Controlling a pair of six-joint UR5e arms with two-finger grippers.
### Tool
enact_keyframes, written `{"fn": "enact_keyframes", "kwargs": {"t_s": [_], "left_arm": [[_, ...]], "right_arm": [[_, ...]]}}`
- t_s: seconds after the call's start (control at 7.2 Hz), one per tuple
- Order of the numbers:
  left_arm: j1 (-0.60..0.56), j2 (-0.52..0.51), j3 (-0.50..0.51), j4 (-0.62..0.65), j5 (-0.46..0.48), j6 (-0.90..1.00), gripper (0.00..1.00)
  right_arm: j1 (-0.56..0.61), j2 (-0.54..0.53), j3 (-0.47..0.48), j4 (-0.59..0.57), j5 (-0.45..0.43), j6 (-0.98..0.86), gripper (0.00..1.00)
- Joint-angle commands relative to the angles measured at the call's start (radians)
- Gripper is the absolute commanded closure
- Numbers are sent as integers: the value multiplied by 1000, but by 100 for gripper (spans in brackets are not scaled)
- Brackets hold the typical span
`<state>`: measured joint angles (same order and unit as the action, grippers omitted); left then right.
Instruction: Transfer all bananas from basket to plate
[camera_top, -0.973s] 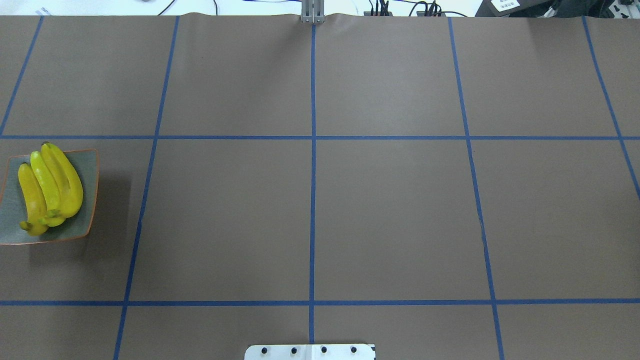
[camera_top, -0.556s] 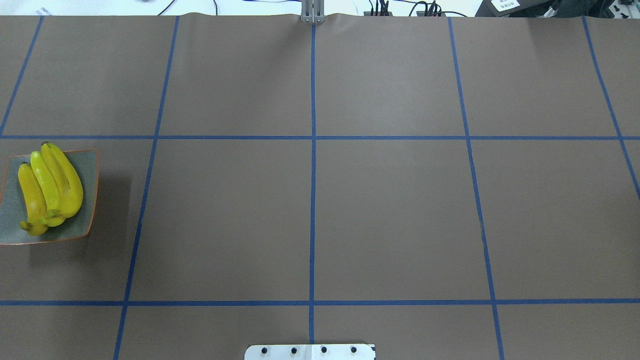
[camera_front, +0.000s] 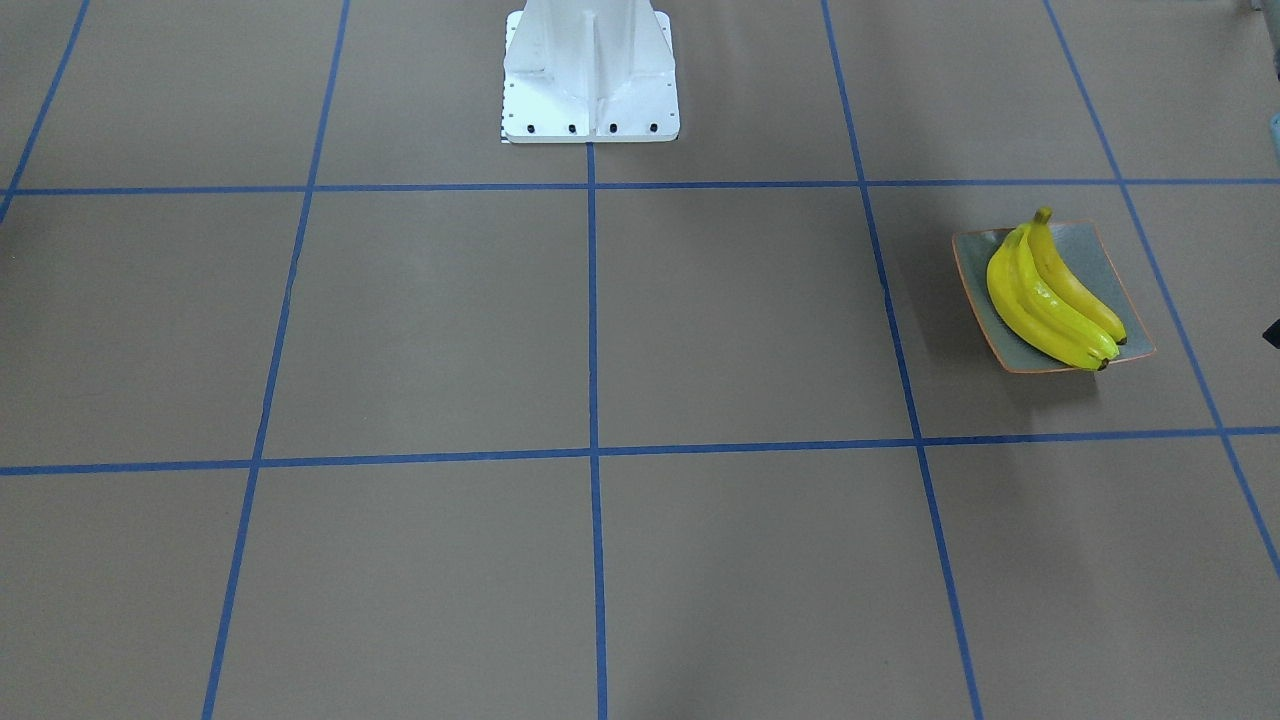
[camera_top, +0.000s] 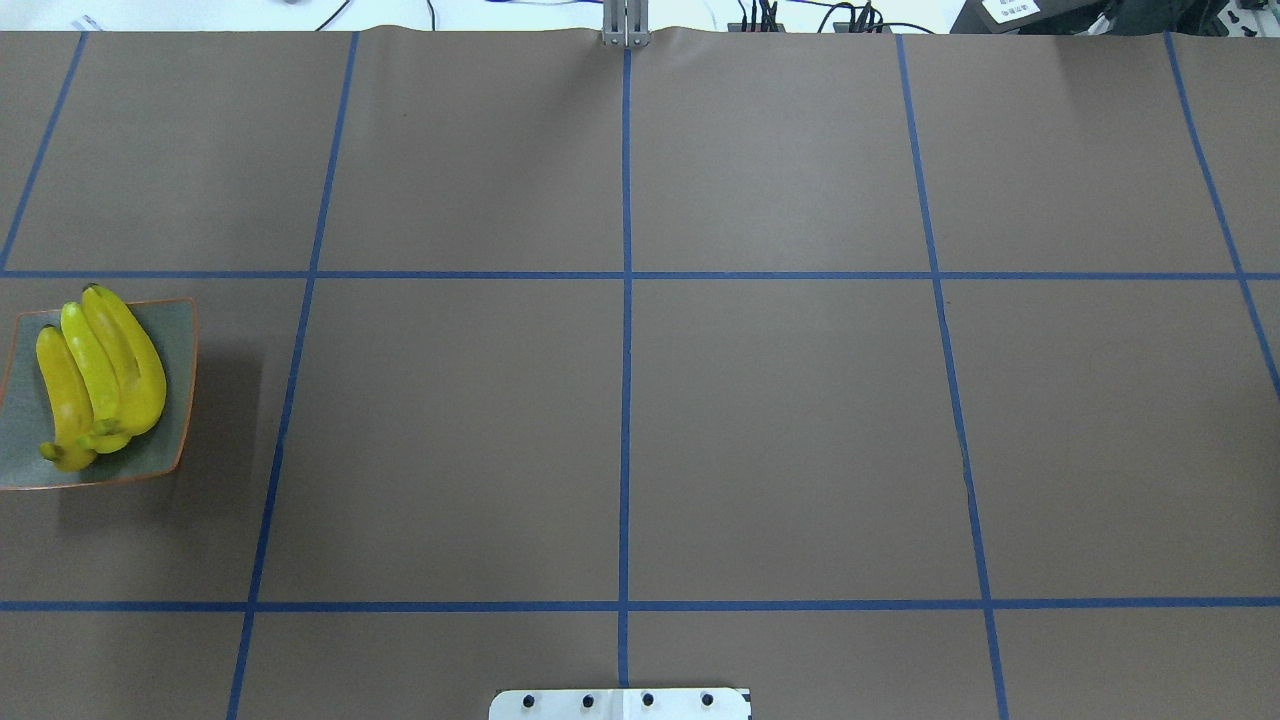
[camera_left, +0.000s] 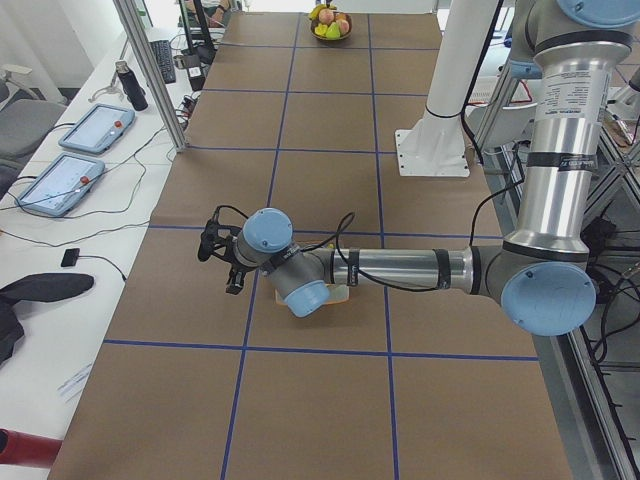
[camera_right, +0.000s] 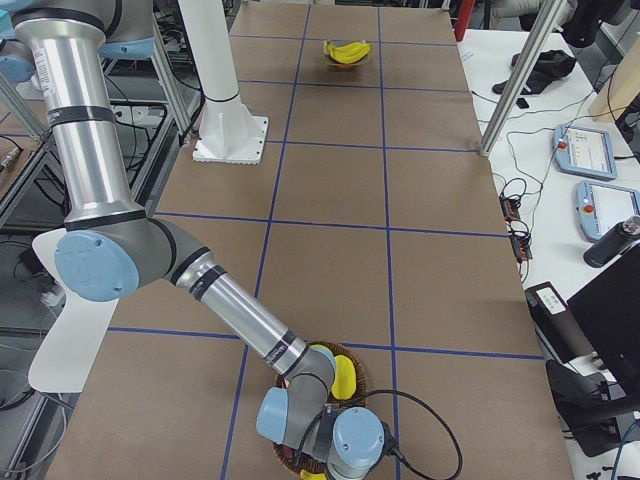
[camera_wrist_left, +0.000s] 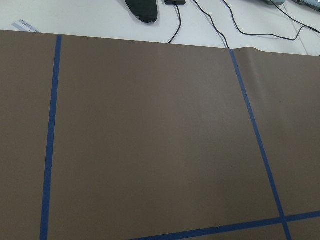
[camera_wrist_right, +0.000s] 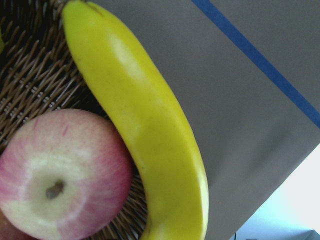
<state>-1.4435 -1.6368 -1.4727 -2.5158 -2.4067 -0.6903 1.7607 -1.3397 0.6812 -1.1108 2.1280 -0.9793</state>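
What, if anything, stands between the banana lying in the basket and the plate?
Nothing visible. The banana lies in the basket beside an apple, and the table toward the plate shows only blue tape lines.

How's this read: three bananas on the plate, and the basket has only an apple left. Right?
Not quite. The basket holds a banana lying beside the apple, as the right wrist view shows. The rest stands: three bananas lie on the plate.
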Motion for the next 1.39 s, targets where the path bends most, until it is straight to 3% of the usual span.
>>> {"fn": "enact_keyframes", "kwargs": {"t_s": [0.0,1.25], "left_arm": [[0,0,-1,2,-2,0,1],[-2,5,-40,45,-20,0,1]], "right_arm": [[-1,14,-28,6,-2,-4,13],[-10,16,-45,6,10,7,18]]}}
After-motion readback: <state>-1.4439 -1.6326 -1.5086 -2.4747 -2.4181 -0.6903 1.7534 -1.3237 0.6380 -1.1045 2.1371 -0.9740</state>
